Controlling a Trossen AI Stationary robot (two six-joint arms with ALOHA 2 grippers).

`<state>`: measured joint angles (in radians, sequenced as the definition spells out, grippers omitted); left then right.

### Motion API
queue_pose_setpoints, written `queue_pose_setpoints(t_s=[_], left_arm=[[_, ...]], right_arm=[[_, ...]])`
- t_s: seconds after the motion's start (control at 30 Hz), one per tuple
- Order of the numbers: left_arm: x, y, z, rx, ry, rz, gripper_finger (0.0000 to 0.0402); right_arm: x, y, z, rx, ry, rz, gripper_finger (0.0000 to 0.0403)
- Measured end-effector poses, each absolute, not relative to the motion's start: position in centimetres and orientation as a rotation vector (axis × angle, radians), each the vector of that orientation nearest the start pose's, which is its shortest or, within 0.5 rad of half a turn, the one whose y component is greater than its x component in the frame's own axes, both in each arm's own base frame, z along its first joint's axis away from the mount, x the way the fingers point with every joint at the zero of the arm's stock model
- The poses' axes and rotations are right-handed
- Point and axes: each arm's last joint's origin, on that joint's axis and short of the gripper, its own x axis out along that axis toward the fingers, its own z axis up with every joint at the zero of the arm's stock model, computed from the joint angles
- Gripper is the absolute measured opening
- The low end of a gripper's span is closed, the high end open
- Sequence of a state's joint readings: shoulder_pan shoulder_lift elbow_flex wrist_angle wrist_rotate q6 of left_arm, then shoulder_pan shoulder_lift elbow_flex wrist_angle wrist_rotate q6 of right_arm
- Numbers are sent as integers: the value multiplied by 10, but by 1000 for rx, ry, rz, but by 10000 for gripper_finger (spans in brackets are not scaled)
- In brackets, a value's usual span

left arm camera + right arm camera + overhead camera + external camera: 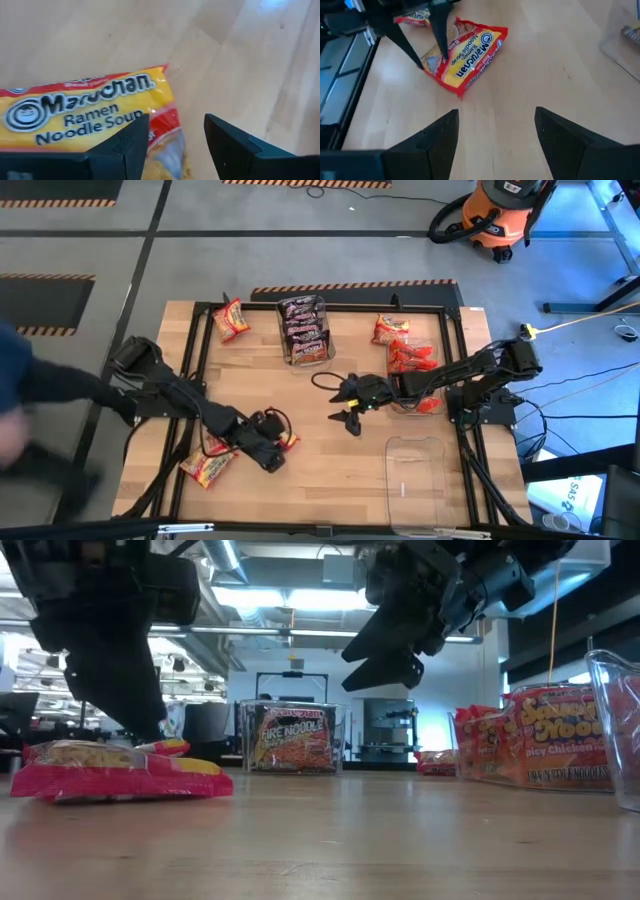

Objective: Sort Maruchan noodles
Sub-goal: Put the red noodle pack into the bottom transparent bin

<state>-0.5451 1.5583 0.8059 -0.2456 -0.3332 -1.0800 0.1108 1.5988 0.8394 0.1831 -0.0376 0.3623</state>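
Wooden table [330, 470] in front of you, grey floor around.

Left side: yellow-red noodle packet [206, 468] near front-left corner, second packet [230, 319] at far left.

Left claw [272, 456] low over yellow-red Maruchan packet [75, 112], fingers apart, one fingertip [131, 138] over packet edge. Both wrist views give you the label.

Centre: clear bin [305, 330] holding dark packets [290, 737].

Right claw [349, 419] hovering mid-table, fingers apart, holding nothing.

Right: bin [415, 370] with red packets, loose red packet [390, 329] behind it, clear bin [413, 480] at front.
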Motion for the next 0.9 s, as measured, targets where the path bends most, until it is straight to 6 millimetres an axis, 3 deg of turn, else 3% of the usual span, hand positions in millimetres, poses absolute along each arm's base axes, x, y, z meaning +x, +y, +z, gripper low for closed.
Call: queue_pose_setpoints(t_s=[0.23,0.43,0.63,0.9], left_arm=[[240,-150,173,-582,880,291,185],[220,-160,185,-564,902,368,185],[209,-176,164,-536,960,409,185],[210,-190,132,-490,1033,426,185]], right_arm=[[334,38,176,440,593,-7,287],[363,42,167,512,583,5,323],[401,45,154,556,613,36,317],[444,39,137,615,645,94,302]])
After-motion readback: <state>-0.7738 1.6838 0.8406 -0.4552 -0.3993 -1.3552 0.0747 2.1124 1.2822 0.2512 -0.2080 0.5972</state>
